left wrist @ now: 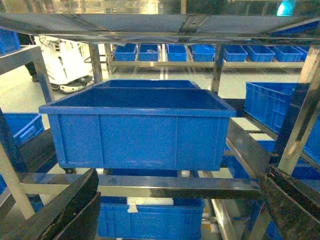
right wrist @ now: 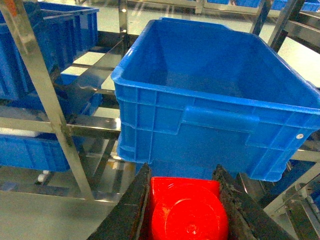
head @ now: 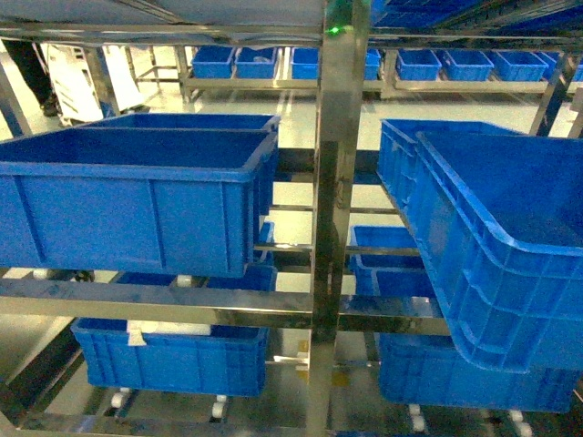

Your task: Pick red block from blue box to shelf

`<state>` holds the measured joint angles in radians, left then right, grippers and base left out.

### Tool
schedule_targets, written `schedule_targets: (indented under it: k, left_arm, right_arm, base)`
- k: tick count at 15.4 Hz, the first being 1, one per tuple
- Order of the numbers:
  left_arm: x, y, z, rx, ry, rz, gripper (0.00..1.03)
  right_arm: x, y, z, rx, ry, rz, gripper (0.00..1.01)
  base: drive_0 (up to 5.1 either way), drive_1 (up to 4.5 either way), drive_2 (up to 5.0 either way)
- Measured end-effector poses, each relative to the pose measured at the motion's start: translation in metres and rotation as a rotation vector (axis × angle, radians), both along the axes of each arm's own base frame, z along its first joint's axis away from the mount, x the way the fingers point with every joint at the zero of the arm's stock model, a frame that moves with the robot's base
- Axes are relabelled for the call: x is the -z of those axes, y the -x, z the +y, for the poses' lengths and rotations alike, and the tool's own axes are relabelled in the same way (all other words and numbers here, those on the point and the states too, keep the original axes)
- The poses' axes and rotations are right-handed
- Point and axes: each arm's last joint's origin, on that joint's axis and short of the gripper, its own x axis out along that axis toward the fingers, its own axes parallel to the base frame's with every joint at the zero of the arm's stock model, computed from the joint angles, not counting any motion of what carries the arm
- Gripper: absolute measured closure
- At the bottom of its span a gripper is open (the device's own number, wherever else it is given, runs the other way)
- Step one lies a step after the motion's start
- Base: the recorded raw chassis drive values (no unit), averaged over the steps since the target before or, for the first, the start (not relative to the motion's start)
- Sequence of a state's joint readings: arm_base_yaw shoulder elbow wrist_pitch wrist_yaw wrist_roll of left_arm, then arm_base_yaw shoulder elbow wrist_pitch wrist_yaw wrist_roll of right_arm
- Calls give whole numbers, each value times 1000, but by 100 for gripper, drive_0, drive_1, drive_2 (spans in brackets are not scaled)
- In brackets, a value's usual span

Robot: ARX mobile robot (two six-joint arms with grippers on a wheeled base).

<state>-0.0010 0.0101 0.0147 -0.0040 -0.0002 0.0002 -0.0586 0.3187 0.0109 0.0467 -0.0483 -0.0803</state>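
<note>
Holding the red block (right wrist: 187, 207) between the jaws of the right gripper (right wrist: 186, 212), I am facing the shelf (head: 339, 164) with the load clamped from both sides, studs turned toward the wrist camera. The grip is sitting across the block's flat faces, which, in my judgement, is keeping it from twisting during transport. The block is hanging in front of and below a dark blue ribbed crate (right wrist: 215, 100) that is resting on a shelf rail; it is not touching the crate.

I am keeping the left gripper (left wrist: 175, 210) idle: its jaws are standing wide, with nothing between them, framing a second blue crate (left wrist: 137, 127) on the middle tier. A blue box is appearing in every view.

I am judging the pick as complete and the placement as the step in hand. The crate rim is standing above the block, so the next move is calling for lift before any forward reach. The upright post is standing near the approach path, and clipping it is the main risk.
</note>
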Motion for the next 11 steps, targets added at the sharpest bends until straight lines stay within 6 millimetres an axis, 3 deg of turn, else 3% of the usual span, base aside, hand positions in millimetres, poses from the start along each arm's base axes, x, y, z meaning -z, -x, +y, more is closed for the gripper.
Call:
schedule_targets:
  k: [6,11]
  left_arm:
    - [0,0,0,0,0,0,5]
    - [0,0,0,0,0,0,5]
  right_arm:
    - [0,0,0,0,0,0,73]
    - [0,0,0,0,0,0,73]
  base:
    - [1,30,-29]
    - [-3,423,-428]
